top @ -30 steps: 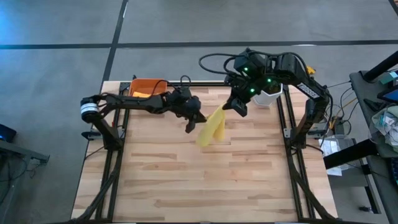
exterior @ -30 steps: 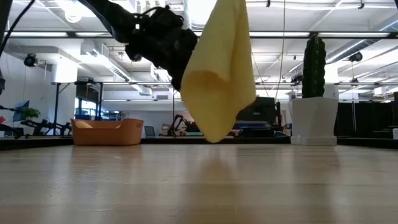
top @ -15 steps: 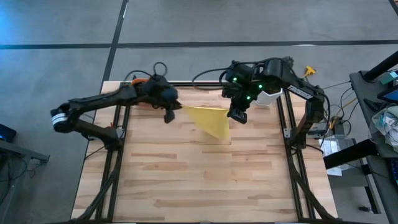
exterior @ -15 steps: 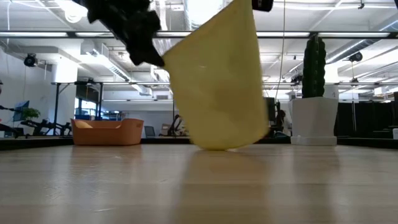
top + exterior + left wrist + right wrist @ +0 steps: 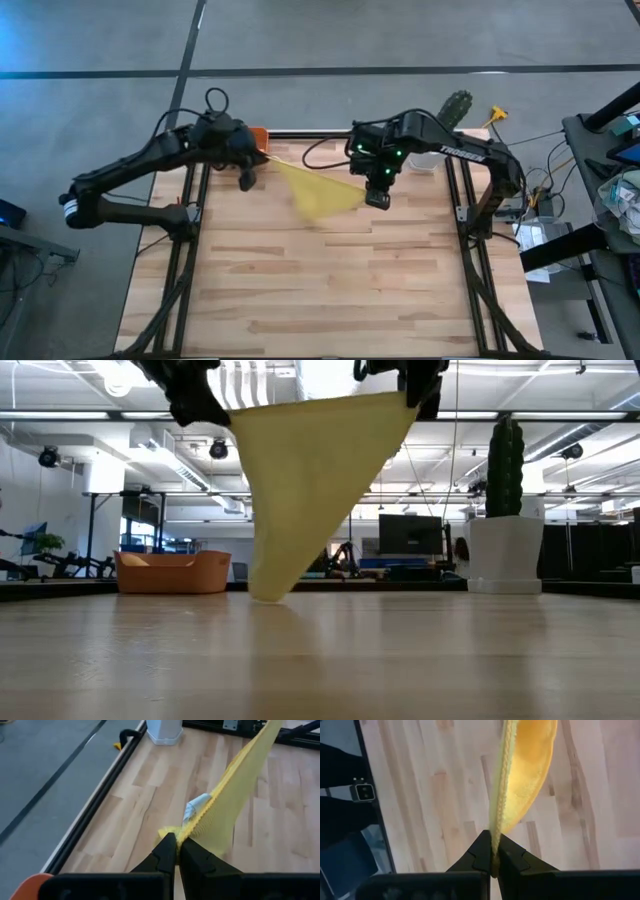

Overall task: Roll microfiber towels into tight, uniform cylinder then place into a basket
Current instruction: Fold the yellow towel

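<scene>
High view: the yellow towel [image 5: 318,187] hangs stretched in the air above the counter [image 5: 320,290], at about 12 o'clock from its middle. The left gripper [image 5: 247,180] pinches one corner at the towel's 9 o'clock end, and the right gripper [image 5: 378,197] pinches the corner at its 3 o'clock end, each clamped tight on the cloth. The towel's lowest point sags toward the wood. The basket [image 5: 172,572] sits at the counter's 11 o'clock corner; the cactus pot [image 5: 505,555] stands near 1 o'clock.
</scene>
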`<move>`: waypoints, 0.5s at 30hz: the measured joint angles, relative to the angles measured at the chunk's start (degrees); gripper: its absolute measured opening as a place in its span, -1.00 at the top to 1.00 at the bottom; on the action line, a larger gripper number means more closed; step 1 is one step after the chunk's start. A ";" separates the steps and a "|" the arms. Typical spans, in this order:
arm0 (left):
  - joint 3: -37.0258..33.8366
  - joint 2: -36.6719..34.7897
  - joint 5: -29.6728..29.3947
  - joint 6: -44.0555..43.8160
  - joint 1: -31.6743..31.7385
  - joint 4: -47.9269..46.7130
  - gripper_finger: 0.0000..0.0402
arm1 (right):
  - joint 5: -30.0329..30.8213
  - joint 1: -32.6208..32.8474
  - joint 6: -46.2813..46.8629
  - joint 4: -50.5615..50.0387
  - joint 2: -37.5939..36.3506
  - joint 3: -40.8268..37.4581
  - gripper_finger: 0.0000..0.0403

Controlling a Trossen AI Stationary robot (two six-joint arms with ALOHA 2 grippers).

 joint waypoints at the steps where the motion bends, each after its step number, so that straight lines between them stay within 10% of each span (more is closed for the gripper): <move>1: 0.62 -0.02 -0.18 0.00 0.00 -0.65 1.00 | 0.00 0.00 0.02 0.49 0.00 -0.61 0.96; 7: 3.06 0.69 -3.68 1.79 0.03 -2.75 1.00 | 2.84 0.02 0.43 2.92 -0.04 -2.42 0.96; 15: 10.98 8.61 -13.07 10.53 2.53 -2.79 1.00 | 42.61 -1.47 5.80 2.05 -0.07 0.29 0.96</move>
